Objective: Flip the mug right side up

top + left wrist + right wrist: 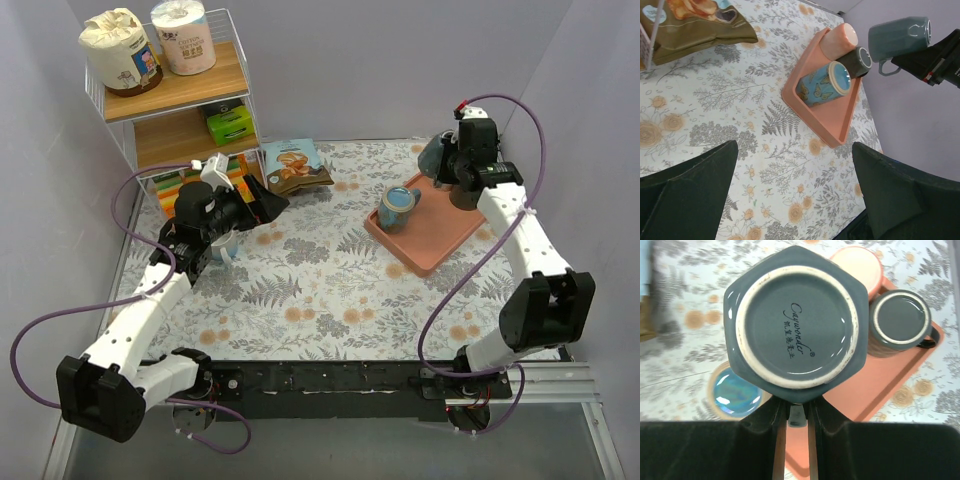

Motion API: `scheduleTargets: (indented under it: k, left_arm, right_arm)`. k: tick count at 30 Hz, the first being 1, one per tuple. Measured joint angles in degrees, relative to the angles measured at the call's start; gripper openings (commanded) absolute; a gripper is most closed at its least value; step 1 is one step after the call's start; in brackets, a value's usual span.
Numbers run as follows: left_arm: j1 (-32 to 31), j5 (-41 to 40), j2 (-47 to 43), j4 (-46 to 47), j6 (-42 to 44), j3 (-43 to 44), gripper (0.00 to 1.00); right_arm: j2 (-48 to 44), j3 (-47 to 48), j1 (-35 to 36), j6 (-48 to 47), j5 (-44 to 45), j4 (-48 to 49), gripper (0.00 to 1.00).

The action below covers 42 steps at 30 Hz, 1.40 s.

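A grey-blue hexagonal mug (796, 322) hangs in the air over the far end of the salmon tray (892, 385). Its stamped bottom faces the right wrist camera. My right gripper (798, 407) is shut on the mug's handle, which sits pinched between the two fingers. From above, the mug (431, 152) shows just left of the right gripper (447, 160). The left wrist view has the mug (900, 35) off the table with its handle (884, 68) pointing down. My left gripper (795, 195) is open with nothing in it, over the patterned cloth at the left (226, 240).
The tray (440, 240) holds an upright blue butterfly mug (398, 207), an overturned dark mug (900, 322) and an overturned pink cup (857, 262). A snack bag (295, 163) lies by the wire shelf (175, 95), which carries toilet rolls and boxes.
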Motion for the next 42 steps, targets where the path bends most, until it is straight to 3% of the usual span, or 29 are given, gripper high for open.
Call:
scheduleTargets:
  k: [13, 19, 26, 35, 42]
  left_arm:
    - [-2.86, 14.45, 6.82, 12.41, -5.99, 0.0, 0.97]
    - [-7.87, 19.82, 9.68, 29.4, -15.06, -2.23, 0.91]
    - [-11.47, 21.31, 14.97, 49.09, -25.29, -3.17, 0.83]
    - [-16.0, 20.02, 18.93, 56.65, -27.5, -0.28, 0.73]
    - [-16.59, 16.63, 19.32, 66.14, -30.73, -0.31, 0.67]
  right_arm:
    - [-15.74, -4.98, 5.49, 12.55, -22.77, 4.22, 0.01]
    - [-19.26, -9.35, 9.38, 21.38, -31.76, 12.5, 0.01]
    - [-19.3, -13.29, 11.63, 34.45, -38.6, 26.21, 0.01]
    - [-19.67, -15.69, 13.51, 44.85, -43.04, 38.27, 0.01]
    - [-19.93, -16.96, 13.77, 49.53, -44.5, 42.32, 0.01]
